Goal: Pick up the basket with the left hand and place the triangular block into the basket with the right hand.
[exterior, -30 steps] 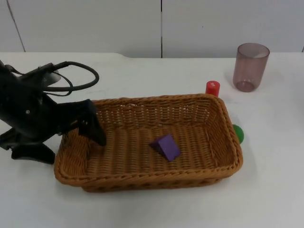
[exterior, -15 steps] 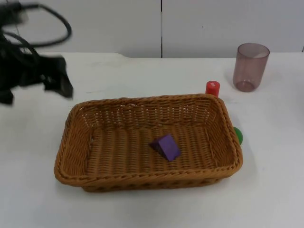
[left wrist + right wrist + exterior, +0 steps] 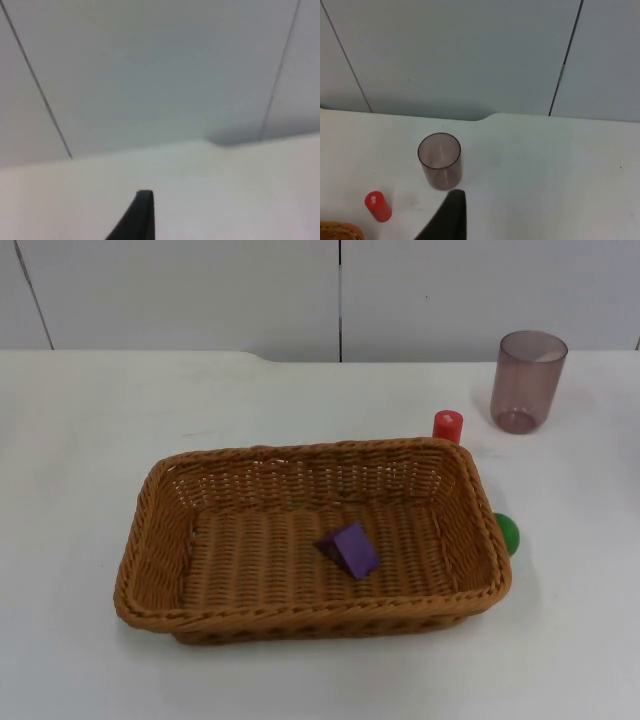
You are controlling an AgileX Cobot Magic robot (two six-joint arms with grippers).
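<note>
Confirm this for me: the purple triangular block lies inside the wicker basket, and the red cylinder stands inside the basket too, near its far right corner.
One part is wrong. The purple triangular block does lie inside the wicker basket, but the red cylinder stands outside it, on the table just beyond the far right corner. The top view shows this; the right wrist view also shows the cylinder on the bare table beside the rim.

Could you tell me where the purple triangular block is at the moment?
In the top view, the purple triangular block lies on the floor of the wicker basket, right of its centre, with the green ball outside the basket's right rim.
</note>
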